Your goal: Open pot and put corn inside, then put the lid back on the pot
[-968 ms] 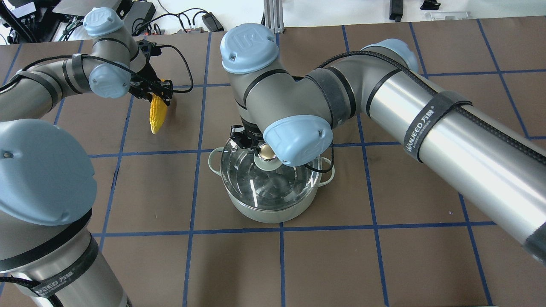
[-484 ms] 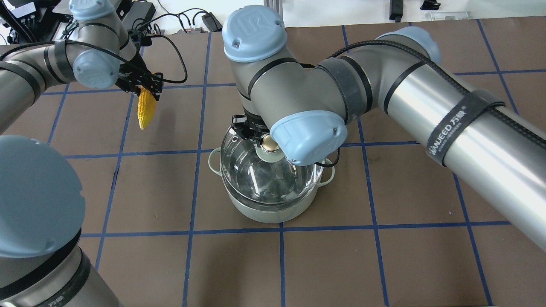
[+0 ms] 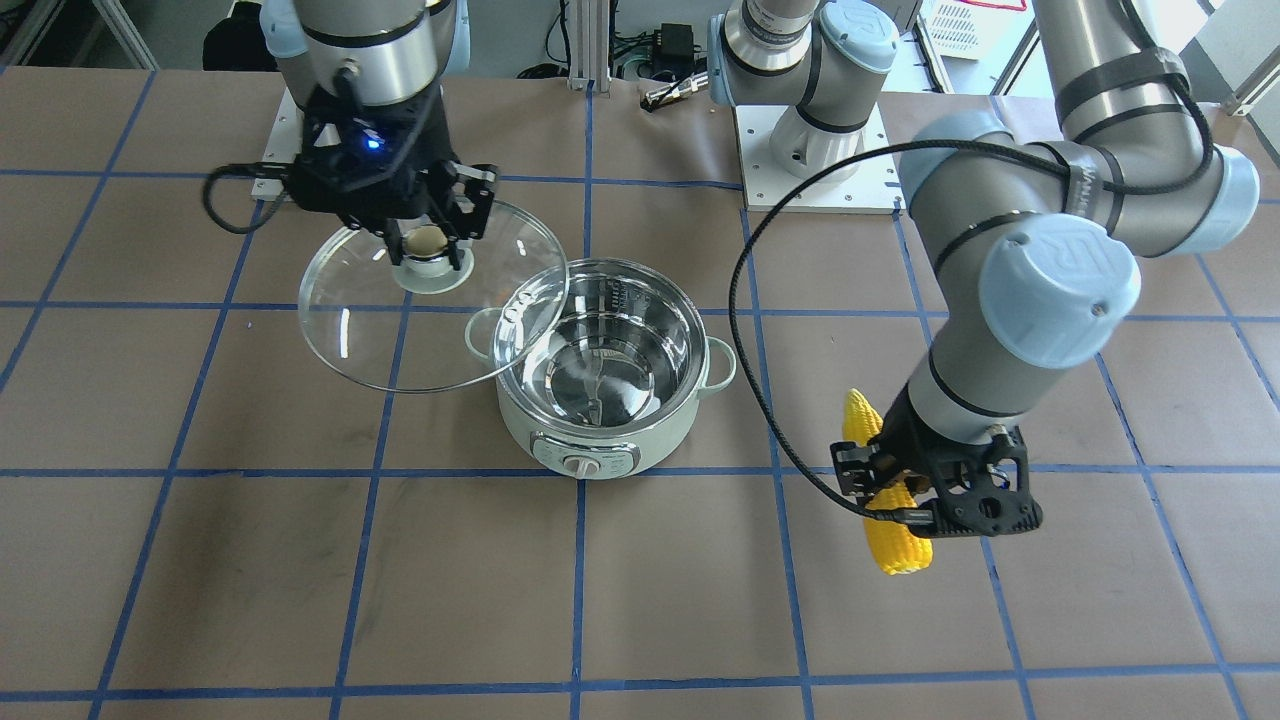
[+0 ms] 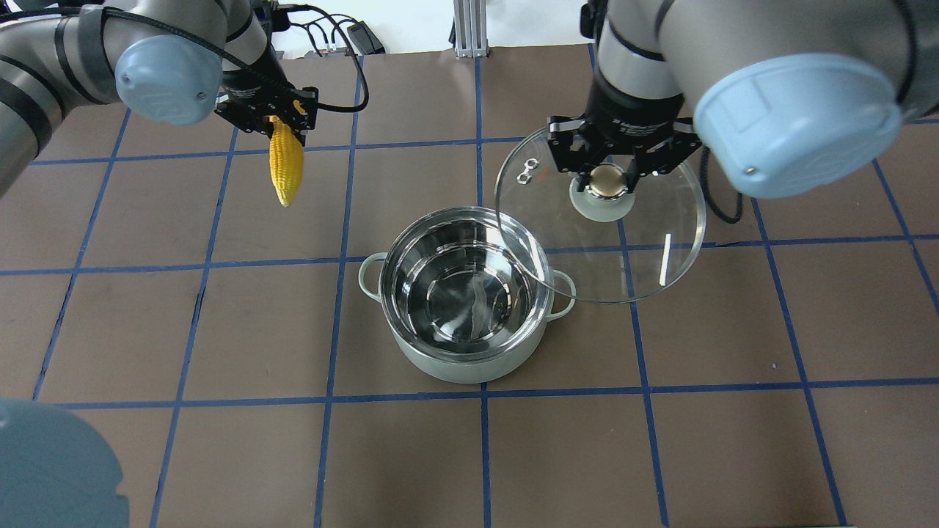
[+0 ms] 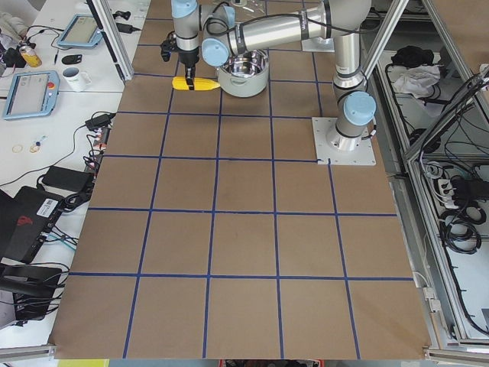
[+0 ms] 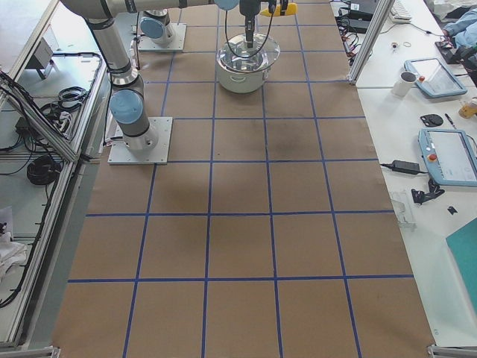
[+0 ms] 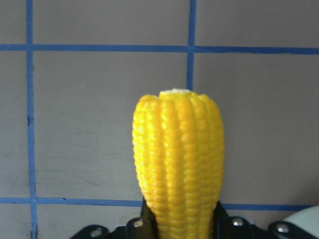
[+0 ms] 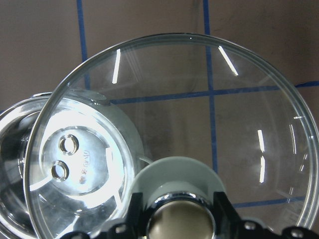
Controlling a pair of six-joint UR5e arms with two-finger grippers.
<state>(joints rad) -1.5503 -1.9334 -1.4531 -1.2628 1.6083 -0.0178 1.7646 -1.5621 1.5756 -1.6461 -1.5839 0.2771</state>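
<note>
The pot (image 4: 456,364) stands open at the table's middle, its steel inside empty; it also shows in the front view (image 3: 560,440). My right gripper (image 4: 603,174) is shut on the knob of the lid (image 4: 645,249) and holds it in the air to the pot's right, its edge over the pot's rim. The lid (image 3: 380,330) and right gripper (image 3: 430,240) show in the front view, and the lid in the right wrist view (image 8: 199,99). My left gripper (image 4: 282,121) is shut on the corn (image 4: 286,169), held level, above the table far left of the pot. The corn fills the left wrist view (image 7: 179,164).
Brown table mat with a blue tape grid. Cables and power adapters (image 4: 352,33) lie at the far edge behind the left arm. A black cable (image 3: 750,300) loops from the left wrist near the pot's side. The left arm's base plate (image 3: 860,190) sits at the robot's edge.
My right gripper has lifted the lid off the pot and carried it to the right and away. My left arm has moved the corn higher.
</note>
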